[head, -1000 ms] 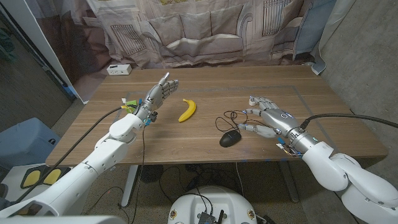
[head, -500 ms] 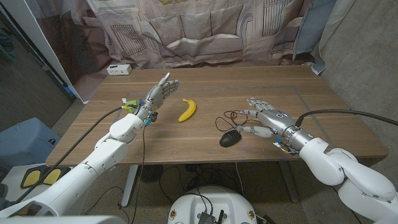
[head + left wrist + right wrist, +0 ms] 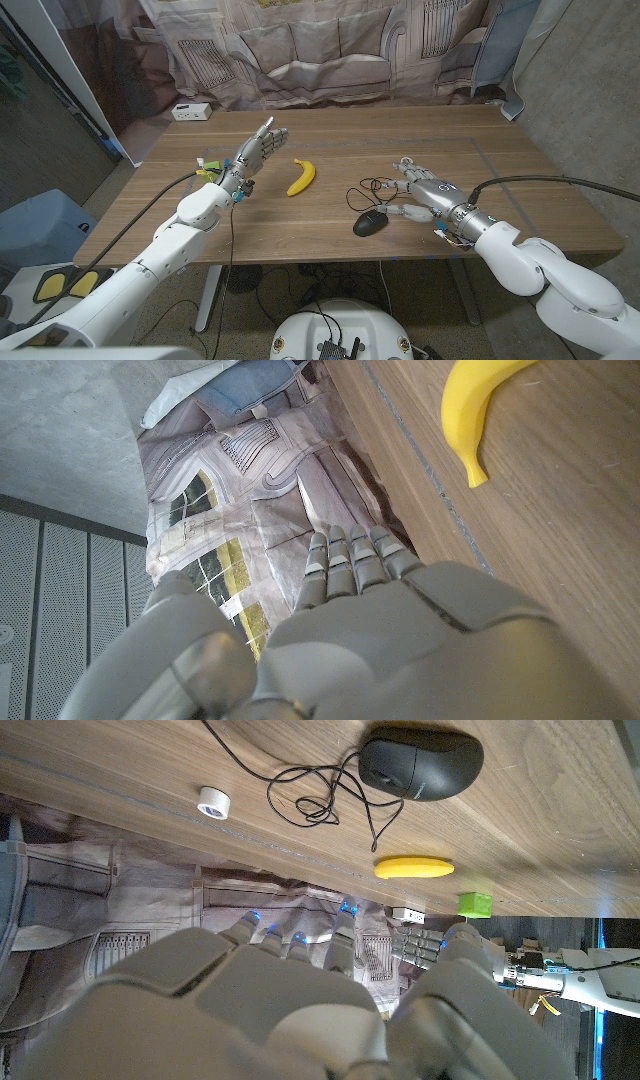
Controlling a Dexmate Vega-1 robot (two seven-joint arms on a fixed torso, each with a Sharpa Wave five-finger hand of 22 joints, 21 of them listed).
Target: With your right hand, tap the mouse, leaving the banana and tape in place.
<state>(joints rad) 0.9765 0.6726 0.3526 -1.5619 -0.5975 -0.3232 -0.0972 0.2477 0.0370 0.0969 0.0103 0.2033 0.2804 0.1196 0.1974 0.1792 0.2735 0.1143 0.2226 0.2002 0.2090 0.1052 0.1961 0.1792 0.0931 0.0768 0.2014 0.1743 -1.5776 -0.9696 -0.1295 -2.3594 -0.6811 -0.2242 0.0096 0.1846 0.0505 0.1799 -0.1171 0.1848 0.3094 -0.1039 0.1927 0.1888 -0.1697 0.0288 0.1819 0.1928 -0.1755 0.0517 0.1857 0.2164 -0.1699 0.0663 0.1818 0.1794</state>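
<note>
The black mouse (image 3: 370, 222) lies near the table's front edge, its thin cable (image 3: 362, 190) looped behind it. My right hand (image 3: 420, 192) hovers just right of the mouse, fingers spread and holding nothing. In the right wrist view the mouse (image 3: 420, 765) is beyond my right hand (image 3: 270, 1000), and a small white tape roll (image 3: 210, 802) lies by the cable. The yellow banana (image 3: 301, 177) lies mid-table, apart from both hands. My left hand (image 3: 255, 150) is raised left of the banana (image 3: 475, 410), fingers straight and empty.
A small green item (image 3: 210, 165) sits by my left wrist. A white box (image 3: 190, 111) stands at the table's back left corner. A patterned curtain (image 3: 330, 50) hangs behind the table. Black cables trail from both arms.
My right hand has shifted slightly left and down toward the mouse. The left hand, banana and mouse have stayed where they were.
</note>
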